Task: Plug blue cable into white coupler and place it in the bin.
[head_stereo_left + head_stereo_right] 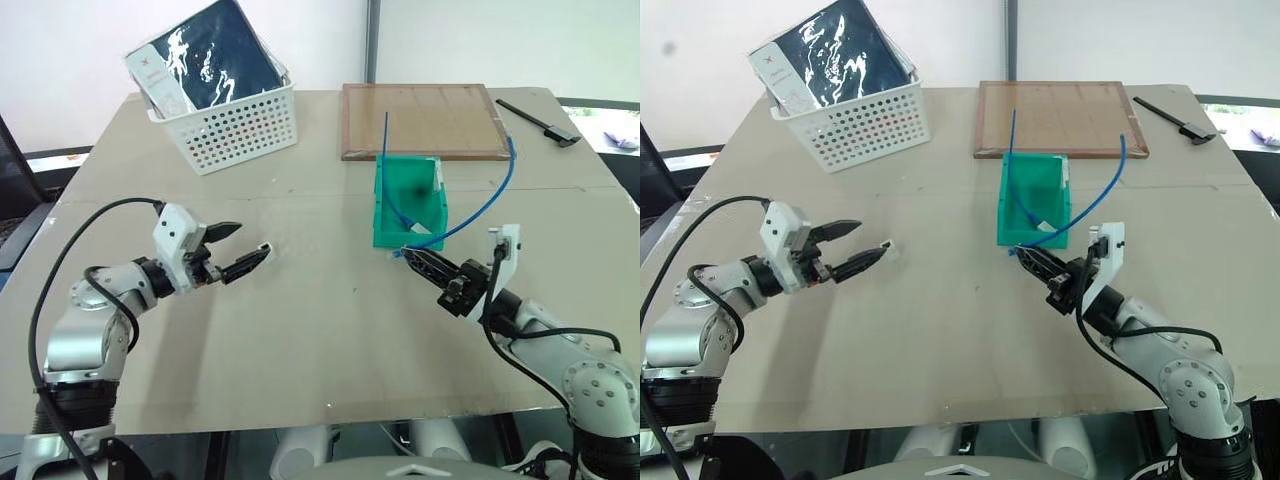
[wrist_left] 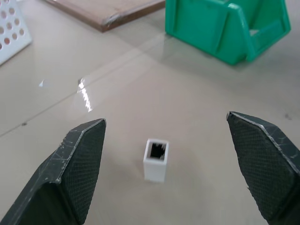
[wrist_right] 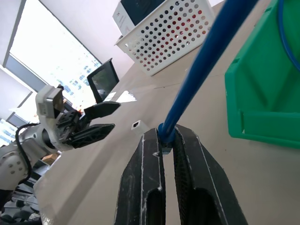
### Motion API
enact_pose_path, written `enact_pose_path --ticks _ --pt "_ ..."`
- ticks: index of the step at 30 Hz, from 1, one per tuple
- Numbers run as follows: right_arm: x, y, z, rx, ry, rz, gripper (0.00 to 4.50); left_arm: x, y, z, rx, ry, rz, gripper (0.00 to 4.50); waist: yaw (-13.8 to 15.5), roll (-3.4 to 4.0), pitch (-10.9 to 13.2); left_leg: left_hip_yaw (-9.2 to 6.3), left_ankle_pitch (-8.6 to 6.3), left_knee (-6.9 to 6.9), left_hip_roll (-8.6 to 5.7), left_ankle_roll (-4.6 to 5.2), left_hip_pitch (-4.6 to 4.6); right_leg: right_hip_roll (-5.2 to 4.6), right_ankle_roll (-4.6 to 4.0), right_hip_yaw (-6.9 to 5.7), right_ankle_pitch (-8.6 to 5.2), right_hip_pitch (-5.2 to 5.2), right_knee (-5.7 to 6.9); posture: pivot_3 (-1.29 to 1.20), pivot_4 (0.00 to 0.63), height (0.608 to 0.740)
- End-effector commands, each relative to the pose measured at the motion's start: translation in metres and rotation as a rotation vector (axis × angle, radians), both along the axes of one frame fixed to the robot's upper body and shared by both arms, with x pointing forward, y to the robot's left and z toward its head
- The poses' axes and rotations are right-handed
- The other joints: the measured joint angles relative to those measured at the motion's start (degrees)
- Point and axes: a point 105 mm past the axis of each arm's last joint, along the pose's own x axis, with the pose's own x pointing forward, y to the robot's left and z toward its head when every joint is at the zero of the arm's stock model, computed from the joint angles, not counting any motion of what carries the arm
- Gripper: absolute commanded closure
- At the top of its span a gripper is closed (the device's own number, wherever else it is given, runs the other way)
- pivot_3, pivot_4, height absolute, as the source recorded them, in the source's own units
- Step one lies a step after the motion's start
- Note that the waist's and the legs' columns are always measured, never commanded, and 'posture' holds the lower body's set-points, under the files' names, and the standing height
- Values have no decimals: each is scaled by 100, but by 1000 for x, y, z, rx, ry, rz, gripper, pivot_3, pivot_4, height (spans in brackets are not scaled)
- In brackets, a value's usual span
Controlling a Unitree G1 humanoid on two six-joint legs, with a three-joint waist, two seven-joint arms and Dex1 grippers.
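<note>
You see a beige table (image 1: pixel 300 330) filling most of the frame, a pale wall (image 1: pixel 80 50) along the top, a grey vertical post (image 1: pixel 372 40) at upper centre, and bright windows (image 3: pixel 51 61) beyond.

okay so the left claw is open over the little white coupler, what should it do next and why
Probably close the left claw on the white coupler: it stands free on the table between the open fingers, socket up. The right claw already grips the blue cable, ready for plugging.
</note>
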Motion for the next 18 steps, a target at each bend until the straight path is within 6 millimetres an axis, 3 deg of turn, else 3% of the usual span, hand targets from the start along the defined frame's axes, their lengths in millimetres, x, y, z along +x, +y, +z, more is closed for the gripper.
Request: enact_pose_path --ticks 1,12,15,18 --pt "-1 2 8 11 -44 17 4500 2 2 -2 50 -19 -26 278 -8 0 0 0 0 -1 0 0 -1 0 0 0 0 -2 0 0 150 740" --pt "-8 -6 8 -13 -61 -38 4500 33 0 -26 151 9 -86 278 -5 -2 0 1 0 -1 -1 0 -2 0 0 1 2 -3 1 0 150 740" --pt "-10 -8 8 -20 -61 -54 4500 32 2 -36 175 26 -115 1099 -44 -2 0 8 0 -2 0 0 -1 -1 0 8 2 -5 1 0 150 740" --pt "-11 -11 8 -25 -62 -69 4500 33 3 -42 174 32 -127 2499 -24 -3 0 11 0 -2 0 0 -2 -2 0 10 2 -8 1 0 150 740"
